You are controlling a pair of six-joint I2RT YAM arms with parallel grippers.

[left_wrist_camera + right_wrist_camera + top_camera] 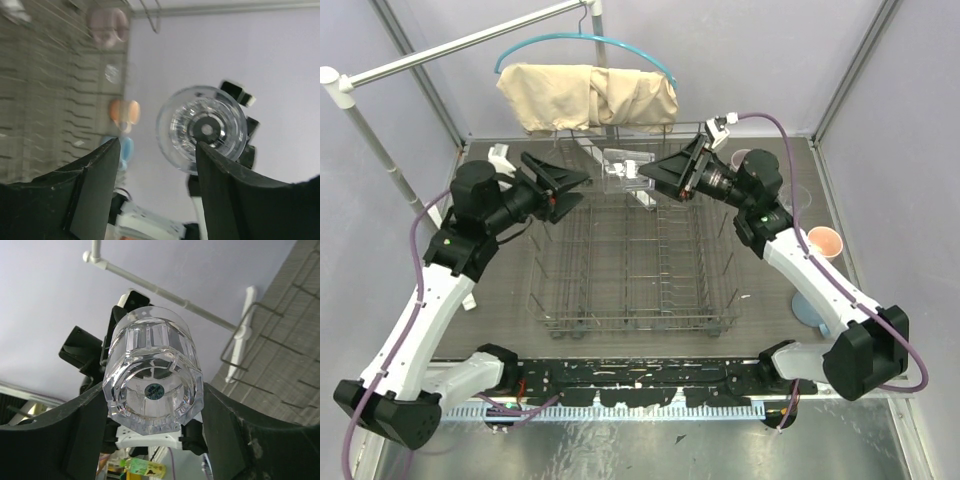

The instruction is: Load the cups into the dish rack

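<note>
My right tool (153, 395) holds a clear glass tumbler (625, 170) by its sides. The tumbler lies sideways in the air over the far end of the dish rack (630, 290), with its thick base turned toward my right wrist. My left tool (582, 189) stands wide, its fingers spread and pointing at the tumbler's mouth; from above a small gap shows between them and the glass. The rack sits on the grey tabletop (500, 320) between my two arms. To the right of it on the tabletop are the mauve-pink mug (744, 160) by the far corner, the peach-orange mug (825, 242), and the light blue mug (808, 310), which is partly hidden by my right arm. A second clear tumbler (114, 73) shows blurred between the pink and peach mugs.
</note>
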